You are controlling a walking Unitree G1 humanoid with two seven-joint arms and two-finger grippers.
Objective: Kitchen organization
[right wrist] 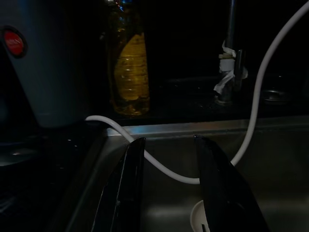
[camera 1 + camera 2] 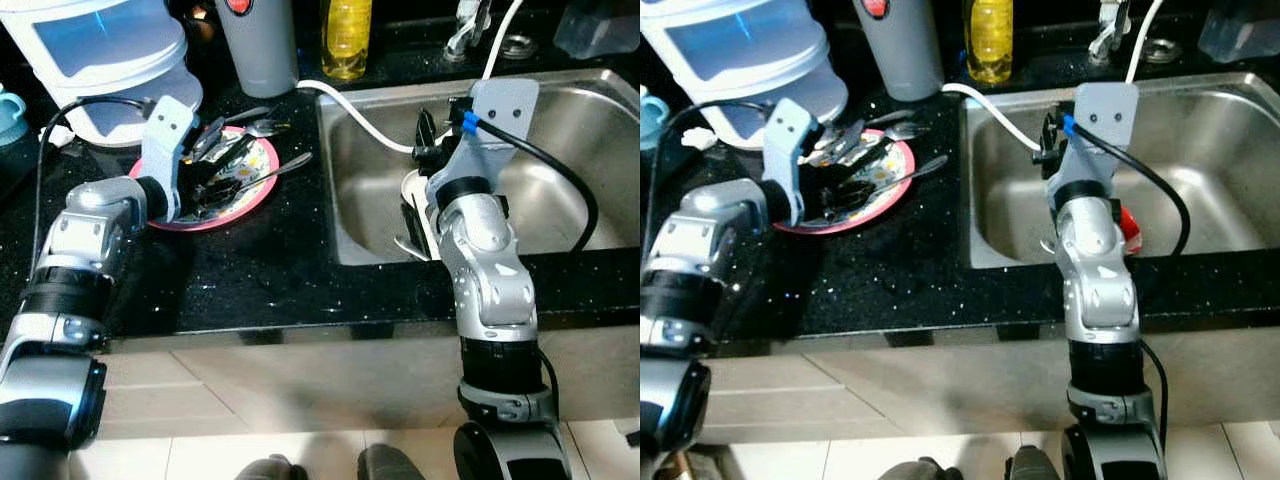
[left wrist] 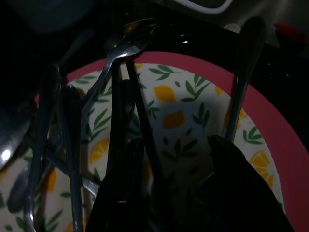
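Observation:
A pink-rimmed plate [image 2: 262, 190] with a lemon pattern sits on the black counter left of the sink. Several spoons and forks [image 3: 72, 125] lie piled on it, and one spoon [image 2: 285, 168] sticks out over its right rim. My left gripper [image 2: 213, 165] is low over the plate, its fingers [image 3: 236, 193] apart, with dark cutlery handles lying between and under them. My right gripper [image 1: 169, 193] hangs open over the sink's left end, above a white cup-like holder [image 2: 412, 190] standing in the steel basin [image 2: 560, 170]. Nothing is between its fingers.
A white hose [image 2: 350, 108] runs from the counter across the sink's corner. Behind stand a yellow bottle [image 2: 346, 38], a grey canister [image 2: 258, 45], a white-and-blue container [image 2: 105, 60] and the tap [image 2: 465, 30]. A small red thing [image 2: 1130, 228] lies in the sink.

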